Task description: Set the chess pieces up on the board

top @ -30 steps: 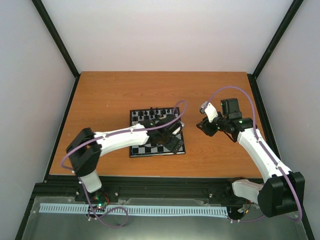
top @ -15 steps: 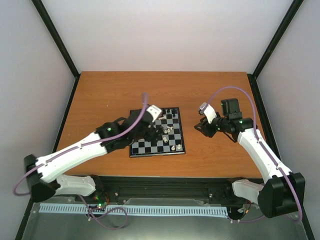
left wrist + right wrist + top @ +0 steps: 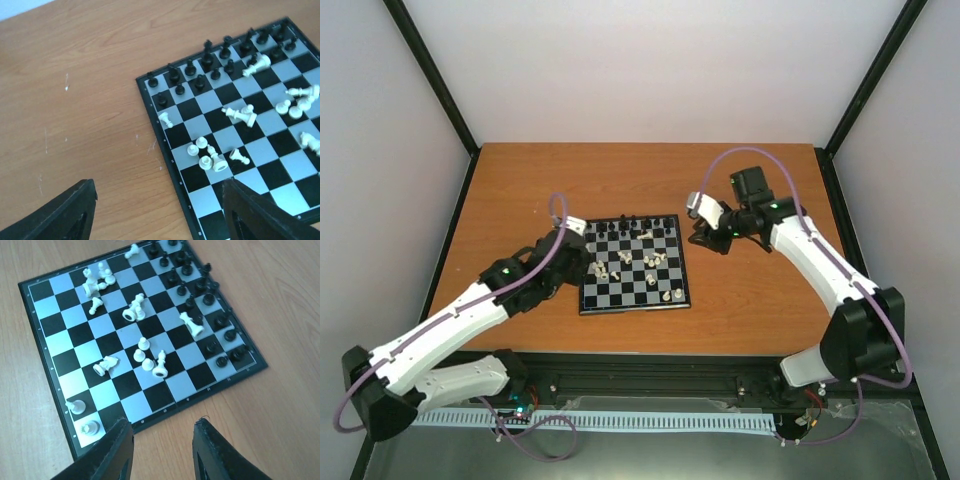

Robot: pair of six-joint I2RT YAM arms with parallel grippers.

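The board (image 3: 620,296) lies at the table's middle. Black chess pieces (image 3: 630,222) stand upright in its far rows. Cream-white pieces (image 3: 628,258) are scattered over the middle squares, several lying on their sides. My left gripper (image 3: 577,262) is open and empty, high over the board's left rim (image 3: 166,160), with white pieces (image 3: 240,113) and black pieces (image 3: 200,75) ahead of it. My right gripper (image 3: 706,238) is open and empty just off the board's right edge (image 3: 200,396). Its view shows white pieces (image 3: 147,360) and black pieces (image 3: 200,290).
The brown wooden table (image 3: 520,190) is bounded by black frame posts and pale walls. Two white pieces (image 3: 675,294) stand near the board's near right corner. Purple cables loop over both arms.
My left arm has drawn back from over the board to its left edge, uncovering the scattered white pieces. My right arm has moved left and farther back, closer to the board's right edge.
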